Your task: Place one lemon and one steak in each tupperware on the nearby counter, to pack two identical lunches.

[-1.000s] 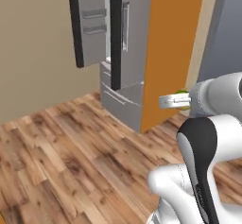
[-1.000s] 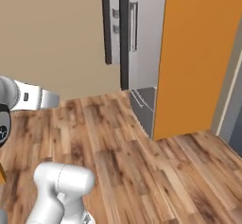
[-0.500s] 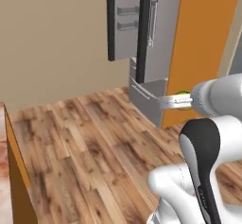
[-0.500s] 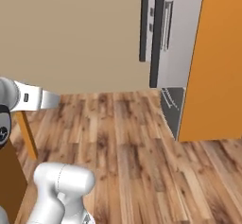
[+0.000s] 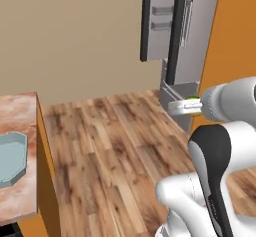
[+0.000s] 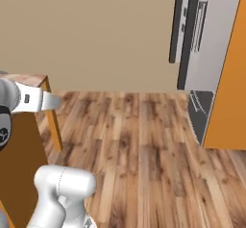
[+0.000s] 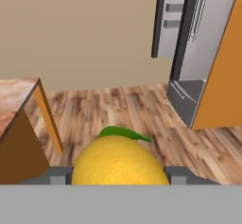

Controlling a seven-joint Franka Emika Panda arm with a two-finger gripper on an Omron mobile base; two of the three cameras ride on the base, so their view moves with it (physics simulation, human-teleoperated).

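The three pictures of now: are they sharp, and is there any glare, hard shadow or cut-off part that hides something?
Left base view: soft and slightly blurred, even light, no glare; the tupperware is cut by the left edge. Right base view: the same soft render, faint shading under the counter. Hand view: the lemon sits very close, large and a little blurred, its lower part cut off.

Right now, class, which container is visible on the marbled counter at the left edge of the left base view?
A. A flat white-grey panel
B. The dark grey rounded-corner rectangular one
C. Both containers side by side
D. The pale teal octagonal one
D: a pale teal tupperware with angled corners sits on the counter at that view's left edge, and nothing can be seen inside it, while the gripper holds the lemon in the hand view.
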